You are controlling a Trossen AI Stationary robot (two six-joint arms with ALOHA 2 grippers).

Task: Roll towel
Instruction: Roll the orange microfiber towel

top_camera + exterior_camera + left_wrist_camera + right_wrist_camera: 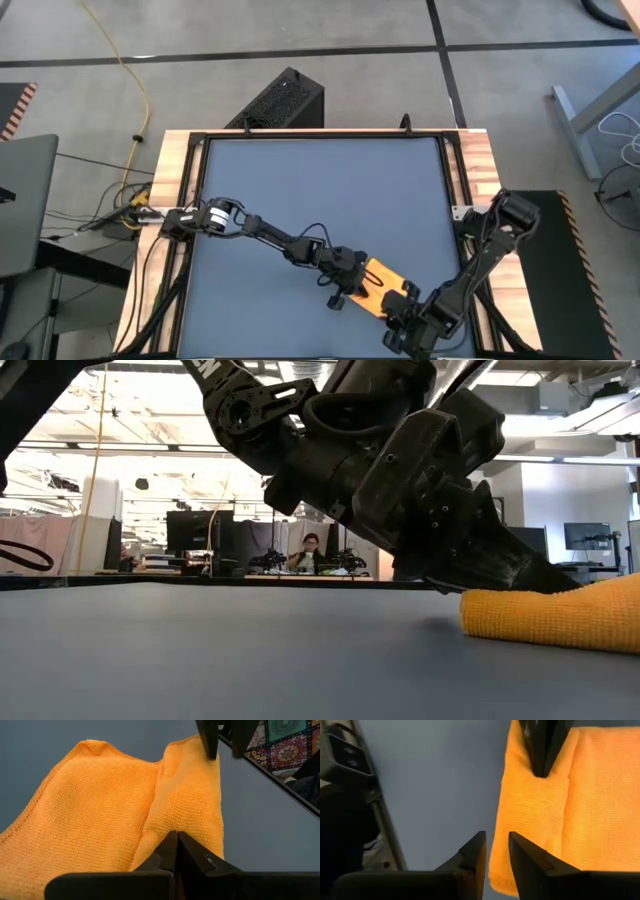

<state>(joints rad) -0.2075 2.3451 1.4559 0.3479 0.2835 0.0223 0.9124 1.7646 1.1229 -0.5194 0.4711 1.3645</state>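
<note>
The yellow-orange towel (pixel 385 285) lies on the dark blue tabletop (pixel 320 190) near its front right; it also shows in the low view (pixel 565 615). One side is folded over into a raised band (pixel 192 795). My left gripper (pixel 364 283) is down on the towel, shut (pixel 177 839). My right gripper (pixel 405 300) stands at the towel's near-right edge, narrowly open (pixel 497 847). One of its fingers is over the cloth (pixel 522 852) and the other over the bare table (pixel 477 850). I cannot tell whether they touch the towel. The white tag does not show. My left gripper is shut on the towel's folded band, between its outer edge and the flat part (pixel 150 827). The fingers slant down from the table's left side, their tips (pixel 540 575) low at the cloth. The towel lies on the table, slack.
The table's wooden frame (pixel 480 160) runs around the top, and its near edge is close behind my right gripper. The blue top is bare to the left and far side of the towel. A black box (pixel 280 100) stands beyond the far edge. A person (pixel 310 550) sits in the room behind.
</note>
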